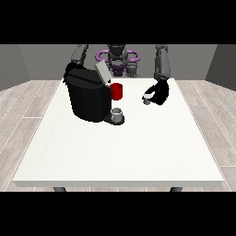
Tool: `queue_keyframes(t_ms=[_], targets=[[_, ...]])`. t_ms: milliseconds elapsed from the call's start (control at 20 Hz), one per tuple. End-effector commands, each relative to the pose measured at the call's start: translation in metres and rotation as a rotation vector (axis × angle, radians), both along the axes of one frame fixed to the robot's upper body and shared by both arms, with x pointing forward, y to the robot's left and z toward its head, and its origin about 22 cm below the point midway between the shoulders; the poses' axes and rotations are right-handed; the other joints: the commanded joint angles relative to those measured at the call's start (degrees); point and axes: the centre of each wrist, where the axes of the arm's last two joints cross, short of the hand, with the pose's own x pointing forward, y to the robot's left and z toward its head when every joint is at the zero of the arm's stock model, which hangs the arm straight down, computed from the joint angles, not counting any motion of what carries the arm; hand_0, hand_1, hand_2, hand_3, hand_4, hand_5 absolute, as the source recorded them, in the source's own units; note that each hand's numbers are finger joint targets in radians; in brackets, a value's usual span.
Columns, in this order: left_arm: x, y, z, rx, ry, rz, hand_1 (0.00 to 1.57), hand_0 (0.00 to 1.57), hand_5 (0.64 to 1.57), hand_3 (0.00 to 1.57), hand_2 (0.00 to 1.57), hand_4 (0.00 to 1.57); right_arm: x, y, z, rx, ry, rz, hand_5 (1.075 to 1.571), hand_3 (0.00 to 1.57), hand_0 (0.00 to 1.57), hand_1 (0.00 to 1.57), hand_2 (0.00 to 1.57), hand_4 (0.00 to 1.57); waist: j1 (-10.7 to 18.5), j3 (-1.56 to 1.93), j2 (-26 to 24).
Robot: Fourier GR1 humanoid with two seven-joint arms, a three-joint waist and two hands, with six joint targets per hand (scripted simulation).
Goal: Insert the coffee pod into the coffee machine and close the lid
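Nearest us on the table (115,156), a grey cup (117,114) sits under our coffee machine (87,94), lid (102,72) raised. Our hand at the view's right (158,93) curls around the pod (147,100); the other hand is hidden.

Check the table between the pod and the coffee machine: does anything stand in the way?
Nothing visible does. The hand at the view's right has the coffee pod at its fingers; bare white table separates it from the coffee machine, whose lid stands open.
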Motion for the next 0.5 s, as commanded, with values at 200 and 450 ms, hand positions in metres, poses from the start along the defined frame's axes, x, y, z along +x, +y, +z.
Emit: queue_keyframes(t_ms=[200, 450], targets=[[0.027, -0.016, 0.048, -0.034, -0.062, -0.133, 1.34, 1.34, 1.571, 1.36, 1.40, 0.59, 0.002, 0.009, -0.006, -0.009, 0.064, 0.000, 1.571, 0.00, 0.00, 0.00, 0.00, 0.49, 0.11, -0.01, -3.73], [0.046, -0.036, 0.097, -0.020, -0.098, -0.210, 1.26, 1.26, 1.571, 1.29, 1.33, 0.54, 0.009, -0.017, -0.019, -0.013, 0.049, -0.009, 1.571, 0.00, 0.00, 0.00, 0.00, 0.46, 1.20, 0.03, -3.35]])
